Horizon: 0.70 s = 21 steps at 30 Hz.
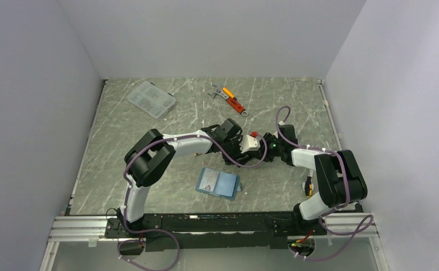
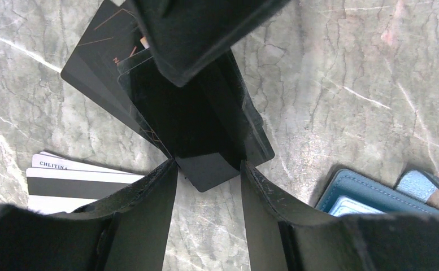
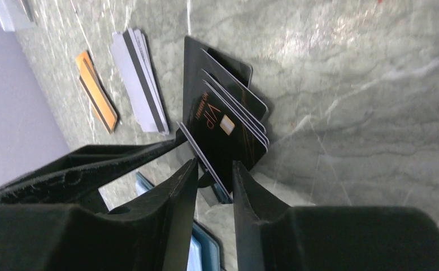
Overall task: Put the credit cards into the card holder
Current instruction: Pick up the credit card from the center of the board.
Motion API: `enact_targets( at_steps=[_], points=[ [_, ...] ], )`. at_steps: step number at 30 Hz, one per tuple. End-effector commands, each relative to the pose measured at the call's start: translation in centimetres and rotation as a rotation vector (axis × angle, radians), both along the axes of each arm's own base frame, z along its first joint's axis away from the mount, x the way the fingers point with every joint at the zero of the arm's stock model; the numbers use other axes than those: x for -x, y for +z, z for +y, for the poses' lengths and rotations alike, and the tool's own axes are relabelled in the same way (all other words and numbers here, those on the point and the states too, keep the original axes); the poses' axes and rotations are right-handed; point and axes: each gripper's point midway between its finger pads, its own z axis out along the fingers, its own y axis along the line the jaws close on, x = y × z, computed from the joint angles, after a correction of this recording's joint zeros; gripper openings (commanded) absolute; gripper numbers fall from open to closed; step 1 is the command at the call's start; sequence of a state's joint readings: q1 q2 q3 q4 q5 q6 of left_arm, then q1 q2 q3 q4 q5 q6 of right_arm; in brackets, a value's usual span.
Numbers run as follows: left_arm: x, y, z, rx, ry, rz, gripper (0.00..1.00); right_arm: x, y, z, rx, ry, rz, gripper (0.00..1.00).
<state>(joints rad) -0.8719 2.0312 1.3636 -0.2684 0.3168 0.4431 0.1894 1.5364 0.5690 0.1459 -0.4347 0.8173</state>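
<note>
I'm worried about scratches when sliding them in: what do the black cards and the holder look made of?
Black cards: likely plastic, matte with a slight sheen, gold lettering, thin stiff edges. Holder: seems leather or leather-look, teal, soft rounded edge; can't tell which.

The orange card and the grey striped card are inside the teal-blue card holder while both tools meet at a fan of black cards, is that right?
No: the right wrist view shows the orange card and the silver-grey striped card lying loose on the marbled table, not in the teal-blue folding card holder. The left tool and right tool do meet at the black card fan.
</note>
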Motion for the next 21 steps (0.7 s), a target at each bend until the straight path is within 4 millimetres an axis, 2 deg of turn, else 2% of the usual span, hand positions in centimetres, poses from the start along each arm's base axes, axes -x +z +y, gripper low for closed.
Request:
enact_targets(
  at_steps=[1,10,13,15,18,20,21],
  points=[
    [1.7,-1.3,1.5,-0.074,-0.004,0.057,0.5,0.3,1.8,0.7,-0.055,0.032,-0.061,0.29],
    [1.6,0.1,0.7,-0.042,-0.012,0.071,0.5,0.0,1.8,1.9,-0.129,0.06,-0.068,0.18],
    [1.3,1.1,0.4,-0.019,-0.011,0.086,0.5,-0.2,1.8,1.9,-0.124,0.067,-0.07,0.06],
    [0.6,2.7,0.4,0.016,0.001,0.1,0.51,-0.1,2.0,1.7,-0.112,0.07,-0.077,0.0],
    [-1.2,6.3,1.1,0.093,0.041,0.11,0.55,-0.1,2.6,1.1,-0.095,0.079,-0.105,0.0],
    [-2.6,8.8,1.9,0.143,0.07,0.105,0.61,-0.1,3.2,0.6,-0.088,0.077,-0.128,0.0],
    [-3.1,10.0,2.2,0.165,0.081,0.098,0.7,0.0,3.4,0.4,-0.09,0.079,-0.138,0.0]
  ],
)
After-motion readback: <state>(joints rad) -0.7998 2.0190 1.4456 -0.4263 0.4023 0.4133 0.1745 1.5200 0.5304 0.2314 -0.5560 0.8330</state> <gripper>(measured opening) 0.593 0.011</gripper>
